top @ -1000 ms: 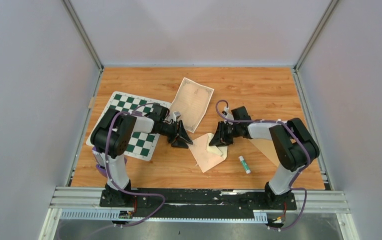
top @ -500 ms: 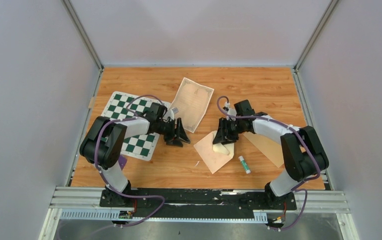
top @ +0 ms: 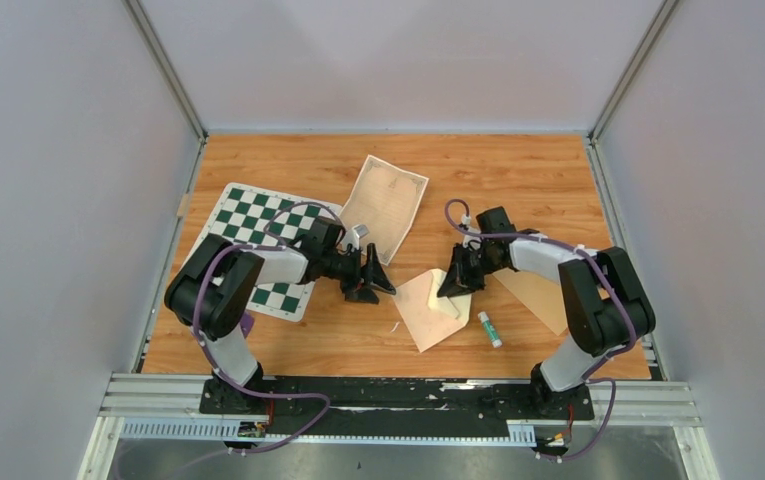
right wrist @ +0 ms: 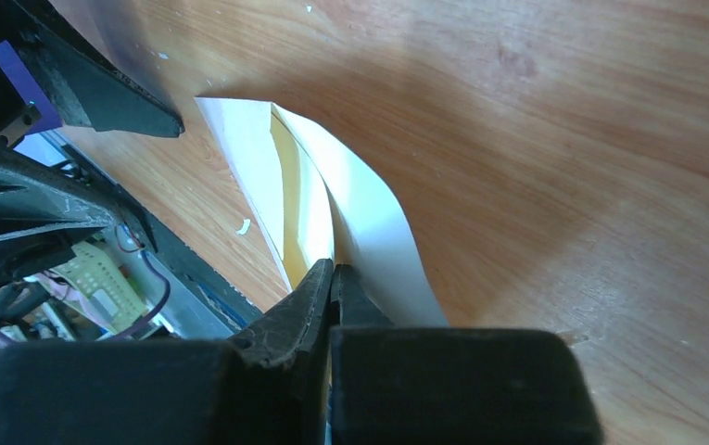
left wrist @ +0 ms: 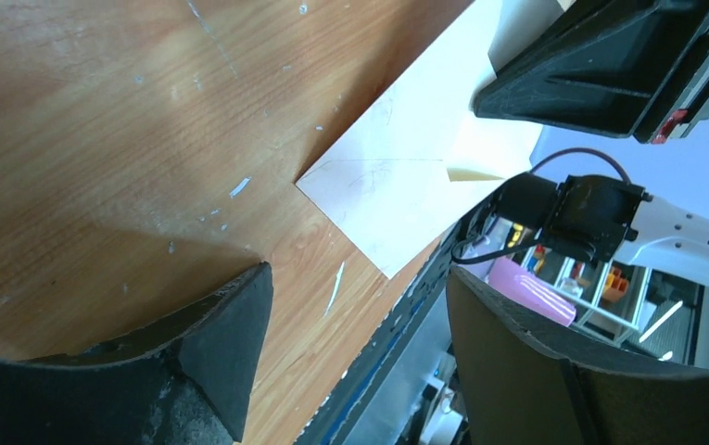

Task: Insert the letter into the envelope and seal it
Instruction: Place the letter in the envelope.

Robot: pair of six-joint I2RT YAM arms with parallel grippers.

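The letter, cream with a dark ornate border, lies flat at the back centre. In front of it lies the tan envelope, its pale flap curled up off the body and showing a yellowish inside. My right gripper is at the envelope's right corner, jaws pressed together on the flap's edge. Just left of the envelope my left gripper hovers low over the wood, open and empty. The left wrist view shows the envelope's corner beyond the open fingers.
A green-and-white checkered mat lies under the left arm. A glue stick lies right of the envelope, and a plain tan rectangle sits under the right arm. The table's front rail is in front of the envelope.
The left gripper has opened wider. The right gripper opened, then closed on the flap and drew slightly right; the envelope shifted with it.
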